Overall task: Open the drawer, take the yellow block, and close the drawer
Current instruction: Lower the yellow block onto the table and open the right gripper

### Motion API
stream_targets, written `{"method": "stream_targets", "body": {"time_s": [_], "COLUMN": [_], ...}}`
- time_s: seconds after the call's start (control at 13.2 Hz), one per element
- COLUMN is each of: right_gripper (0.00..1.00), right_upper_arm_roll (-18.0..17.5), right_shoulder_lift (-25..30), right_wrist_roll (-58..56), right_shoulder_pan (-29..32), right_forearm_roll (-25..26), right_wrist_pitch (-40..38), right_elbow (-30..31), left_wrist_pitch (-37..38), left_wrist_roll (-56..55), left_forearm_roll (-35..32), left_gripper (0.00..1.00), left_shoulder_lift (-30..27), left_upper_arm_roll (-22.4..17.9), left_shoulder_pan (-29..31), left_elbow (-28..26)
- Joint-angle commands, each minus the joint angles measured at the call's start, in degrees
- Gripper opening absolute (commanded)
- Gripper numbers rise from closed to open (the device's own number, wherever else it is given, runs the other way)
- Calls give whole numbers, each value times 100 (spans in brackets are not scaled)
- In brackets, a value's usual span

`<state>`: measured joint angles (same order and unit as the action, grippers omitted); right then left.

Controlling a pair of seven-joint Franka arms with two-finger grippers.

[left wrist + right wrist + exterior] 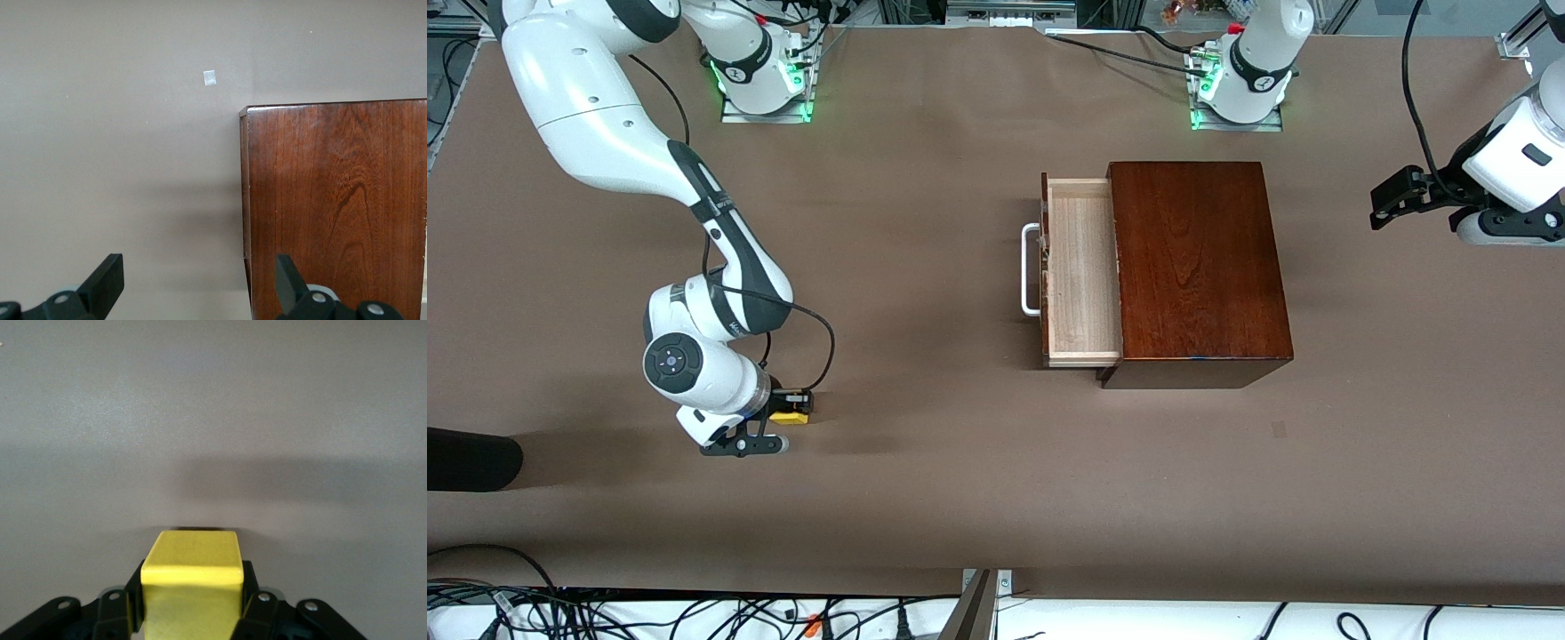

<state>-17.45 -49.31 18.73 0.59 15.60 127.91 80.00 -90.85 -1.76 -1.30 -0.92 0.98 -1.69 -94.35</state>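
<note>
My right gripper point(793, 411) point(192, 587) is shut on the yellow block point(790, 416) point(193, 570), with a black finger against each side of it. It hangs low over bare table toward the right arm's end, well away from the box. The drawer point(1083, 267) stands pulled out of the dark reddish-brown box point(1196, 267) point(333, 207). Its pale interior shows nothing inside, and its white handle point(1029, 269) faces the right arm's end. My left gripper point(1380, 206) point(198, 283) waits open and empty over the table at the left arm's end, beside the box.
A small pale tape square point(1279, 428) point(209, 78) lies on the brown table point(925, 462), nearer the front camera than the box. A black object point(471, 458) juts in at the right arm's end. Cables run along the near edge.
</note>
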Motion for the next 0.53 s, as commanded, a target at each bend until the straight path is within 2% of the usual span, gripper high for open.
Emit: {"method": "stream_targets", "body": {"time_s": [0.0,0.23,0.45], "right_gripper": [100,100,100], "right_upper_arm_roll": [40,22,-13], "right_shoulder_lift": [52,211,763], "right_wrist_roll": [341,315,315], "right_shoulder_pan": [-42,-33,-50], "right_forearm_roll": [13,-4,-4], "right_wrist_pitch": [76,-29,-888], "right_elbow": [-37,-28,-37], "left_wrist_pitch": [94,94,129], "left_wrist_roll": [150,150,159], "left_forearm_roll": [139,139,148], "left_gripper": [100,100,100], "left_shoulder_lift": [-66,-66,-57], "left_upper_arm_roll": [-1,-1,8], "left_shoulder_pan": [19,2,-16], "left_elbow": [13,13,13]}}
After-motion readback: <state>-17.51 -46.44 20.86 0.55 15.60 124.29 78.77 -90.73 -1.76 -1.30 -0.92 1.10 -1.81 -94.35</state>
